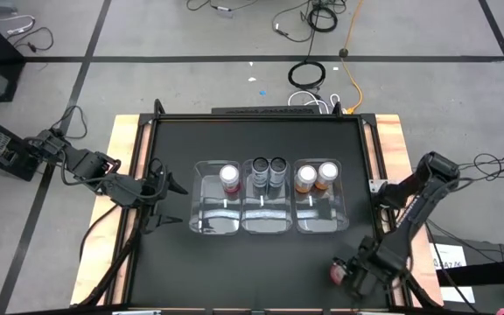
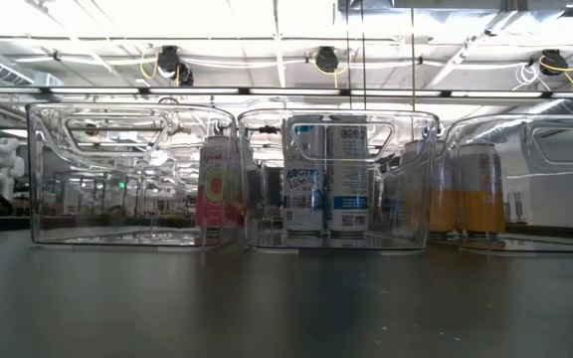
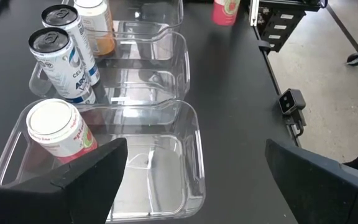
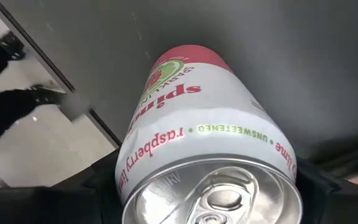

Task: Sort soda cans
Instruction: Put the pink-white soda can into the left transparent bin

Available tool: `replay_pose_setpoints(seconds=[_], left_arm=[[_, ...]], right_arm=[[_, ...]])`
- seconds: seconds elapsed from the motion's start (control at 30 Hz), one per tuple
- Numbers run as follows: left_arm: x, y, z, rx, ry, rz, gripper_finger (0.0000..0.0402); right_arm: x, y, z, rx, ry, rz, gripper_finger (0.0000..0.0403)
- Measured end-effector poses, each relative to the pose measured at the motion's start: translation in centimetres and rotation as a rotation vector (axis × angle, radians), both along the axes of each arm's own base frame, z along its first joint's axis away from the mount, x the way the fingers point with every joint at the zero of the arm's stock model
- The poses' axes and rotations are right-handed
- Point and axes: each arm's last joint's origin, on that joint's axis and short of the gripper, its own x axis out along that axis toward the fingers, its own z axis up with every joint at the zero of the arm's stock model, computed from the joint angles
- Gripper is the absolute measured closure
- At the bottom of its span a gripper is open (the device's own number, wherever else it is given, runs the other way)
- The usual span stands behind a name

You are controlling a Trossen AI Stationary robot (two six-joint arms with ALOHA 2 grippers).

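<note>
Three clear bins stand in a row mid-table. The left bin (image 1: 201, 197) holds one pink can (image 1: 229, 178), the middle bin two black-topped cans (image 1: 268, 168), the right bin two orange cans (image 1: 316, 176). A second pink can (image 1: 334, 273) stands near the table's near right corner, inside my right gripper (image 1: 346, 273), which is shut on it. In the right wrist view its silver top (image 4: 213, 193) faces the camera. My left gripper (image 1: 166, 194) hangs open, left of the bins, touching nothing. In the left wrist view it (image 3: 194, 155) faces the left bin. My right gripper pinches the pink can between its two fingers (image 4: 101, 186), one on each side of the upper body (image 4: 166, 149) just below the rim. The fingers come almost straight from above. The can stands upright; I cannot tell whether its bottom is on the table.
The bins' near halves (image 1: 265, 214) hold no cans. Bare black tabletop (image 1: 234, 271) lies between the bins and the near edge. The right arm's base (image 1: 431, 171) sits off the table's right edge. Cables lie on the floor beyond the far edge.
</note>
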Motion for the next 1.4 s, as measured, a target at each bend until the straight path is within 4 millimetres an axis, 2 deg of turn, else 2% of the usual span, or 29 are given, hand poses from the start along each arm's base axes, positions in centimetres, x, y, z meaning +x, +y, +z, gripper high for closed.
replay_pose_setpoints(seconds=[0.13, 0.3, 0.53, 0.73, 0.87, 1.03, 1.13, 1.4], left_arm=[[0.0, 0.0, 0.0, 0.0, 0.0, 0.0, 0.0013], [0.0, 0.0, 0.0, 0.0, 0.0, 0.0, 0.0013], [0.0, 0.0, 0.0, 0.0, 0.0, 0.0, 0.0013], [0.0, 0.0, 0.0, 0.0, 0.0, 0.0, 0.0013], [0.0, 0.0, 0.0, 0.0, 0.001, 0.0, 0.0013], [0.0, 0.0, 0.0, 0.001, 0.001, -0.001, 0.0013], [0.0, 0.0, 0.0, 0.004, 0.005, -0.001, 0.0013], [-0.2, 0.1, -0.2, 0.022, 0.028, -0.005, 0.0013]], right_arm=[[2.6, -1.6, 0.5, 0.019, -0.042, -0.001, 0.0126], [7.1, -2.8, 1.0, 0.032, -0.107, 0.047, 0.0126], [14.5, -3.2, 1.4, -0.019, -0.114, 0.207, 0.0126], [19.7, -3.6, 1.6, -0.063, -0.052, 0.284, 0.0124], [22.5, -3.6, 1.4, -0.068, -0.039, 0.31, 0.0124], [24.7, -3.6, 0.2, -0.055, -0.031, 0.291, 0.0123], [24.8, -3.7, -0.8, -0.025, 0.007, 0.251, 0.0123], [25.1, -3.8, -1.0, -0.043, -0.004, 0.202, 0.011]])
